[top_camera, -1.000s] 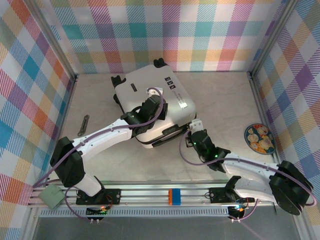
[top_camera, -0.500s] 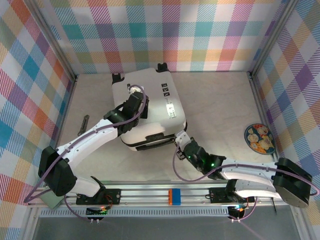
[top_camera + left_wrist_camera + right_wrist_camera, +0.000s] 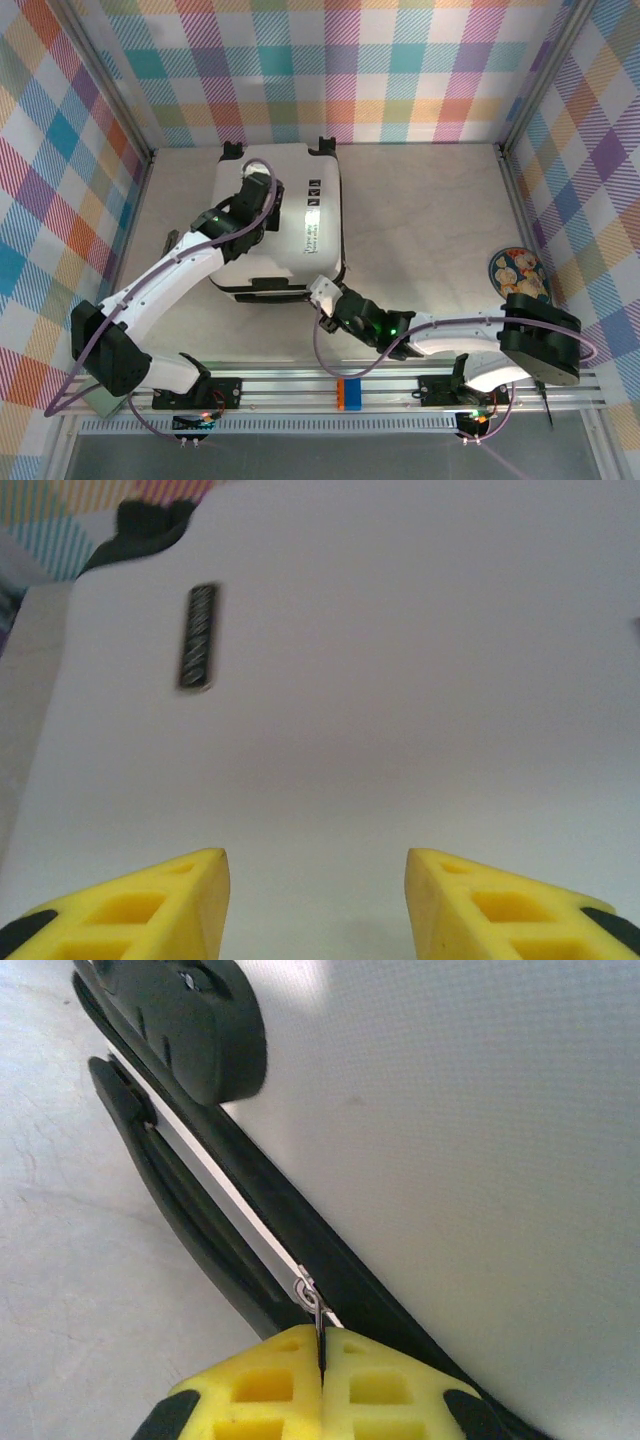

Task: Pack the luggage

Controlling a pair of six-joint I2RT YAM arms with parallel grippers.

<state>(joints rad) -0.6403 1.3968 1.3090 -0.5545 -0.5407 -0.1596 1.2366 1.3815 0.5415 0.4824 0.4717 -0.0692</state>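
1. From above, the luggage lies shut and flat on the tabletop, in its far left part. Its two black wheels point at the far edge. The left claw is over the white shell near the far left corner of the case. The right claw is at the near edge of the case, by its near right corner. A patterned plate sits by the right edge of the tabletop, well apart from the case.

2. At the left wrist, the left claw is released, and its yellow fingers stand wide apart just above the white shell of the luggage. A small dark printed mark shows on the shell, and a black wheel is at the upper left.

3. At the right wrist, the right claw is clenched, its yellow fingers pressed together on the metal zipper pull. The pull sits on the black zipper band running along the side of the luggage. A black bumper sits on the shell above the band, with bare tabletop to the left.
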